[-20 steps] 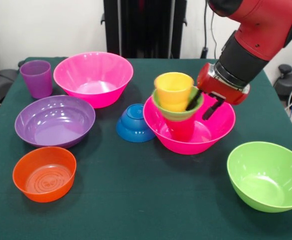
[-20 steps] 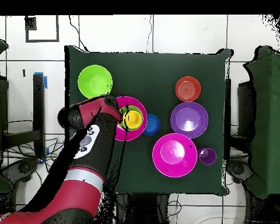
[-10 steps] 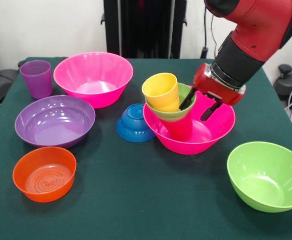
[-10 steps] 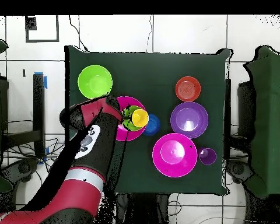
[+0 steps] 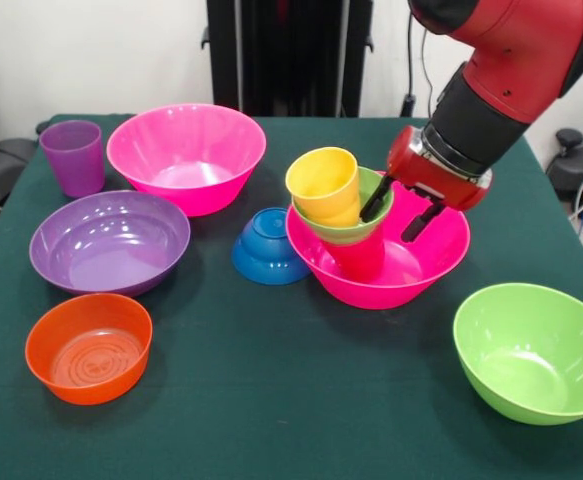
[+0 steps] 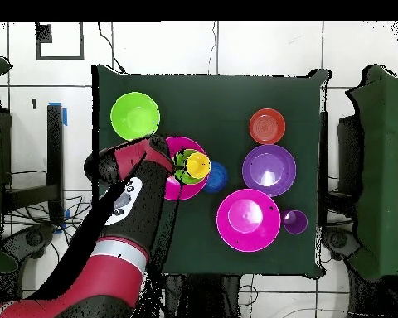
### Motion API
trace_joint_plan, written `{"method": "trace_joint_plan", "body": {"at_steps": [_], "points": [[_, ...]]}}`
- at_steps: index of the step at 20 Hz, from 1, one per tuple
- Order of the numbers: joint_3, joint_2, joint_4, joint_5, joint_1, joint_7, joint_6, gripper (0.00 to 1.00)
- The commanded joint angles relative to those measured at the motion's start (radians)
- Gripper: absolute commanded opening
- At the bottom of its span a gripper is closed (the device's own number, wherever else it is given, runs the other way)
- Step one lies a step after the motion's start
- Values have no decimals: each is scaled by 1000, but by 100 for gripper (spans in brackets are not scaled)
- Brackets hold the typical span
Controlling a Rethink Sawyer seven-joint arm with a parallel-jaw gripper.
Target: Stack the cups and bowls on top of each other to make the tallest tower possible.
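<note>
A red cup (image 5: 361,262) stands in a hot pink bowl (image 5: 441,262) at centre right. It carries a small green bowl (image 5: 343,228), and a yellow-orange cup (image 5: 323,183) sits in that, tilted left. My gripper (image 5: 399,208) is open astride the green bowl's right rim, with one finger inside and one outside. Around the table are a second pink bowl (image 5: 186,150), a purple cup (image 5: 73,157), a wide purple bowl (image 5: 109,240), an orange bowl (image 5: 89,345), a tipped small blue bowl (image 5: 268,245) and a lime green bowl (image 5: 531,350). From overhead, the yellow cup (image 6: 197,166) leans towards the blue bowl (image 6: 216,176).
The blue bowl lies against the left side of the pink bowl that holds the stack. The arm (image 6: 123,195) covers the table's left side in the overhead view. The green table (image 5: 301,400) ends just below the orange and lime bowls.
The gripper shifted slightly left at the green bowl's rim. The green bowl and the yellow cup tipped from upright to leaning left, then eased back a little.
</note>
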Motion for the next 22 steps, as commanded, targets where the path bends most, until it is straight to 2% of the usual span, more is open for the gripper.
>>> {"method": "trace_joint_plan", "body": {"at_steps": [1, 8, 22], "points": [[53, 40, -29, 53, 42, 210, 49, 100], [16, 61, -45, 91, 70, 237, 76, 100], [-20, 59, 23, 144, 79, 215, 6, 100]]}}
